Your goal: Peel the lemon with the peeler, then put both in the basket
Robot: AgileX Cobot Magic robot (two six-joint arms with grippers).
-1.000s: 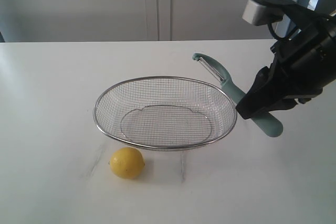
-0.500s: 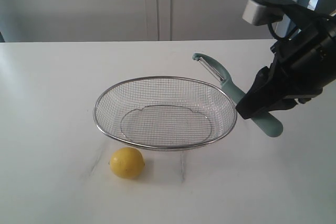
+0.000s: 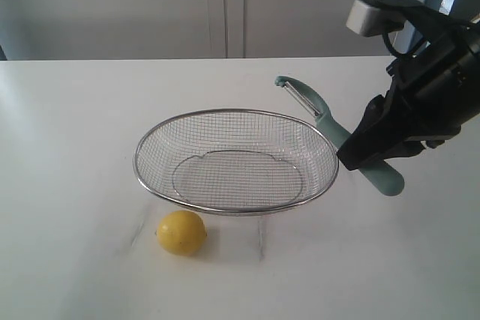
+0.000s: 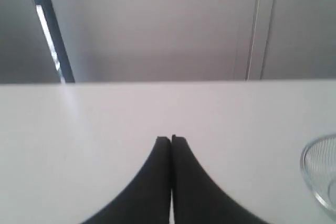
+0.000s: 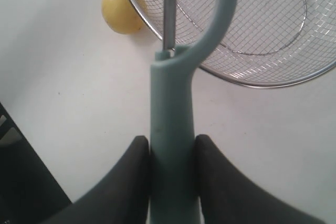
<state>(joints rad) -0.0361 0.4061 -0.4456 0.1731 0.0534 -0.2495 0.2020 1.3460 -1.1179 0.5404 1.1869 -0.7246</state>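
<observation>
Moved since earlier: nothing.
Your right gripper [image 5: 170, 144]: clamps peeler [image 3: 330, 125].
Your left gripper [image 4: 171, 141]: closed, empty.
Lemon [image 3: 181, 232]: near front edge.

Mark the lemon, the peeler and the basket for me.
lemon [image 3: 181, 232], exterior view, centre of the fruit.
peeler [image 5: 172, 103], right wrist view, teal handle.
basket [image 3: 232, 212], exterior view, front rim.

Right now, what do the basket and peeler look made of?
Basket: silver metal wire mesh with a thicker, shiny rim that glints; probably steel.
Peeler: the handle and head look like matte teal plastic, smooth and moulded. The thin blade looks like bare grey metal.
</observation>
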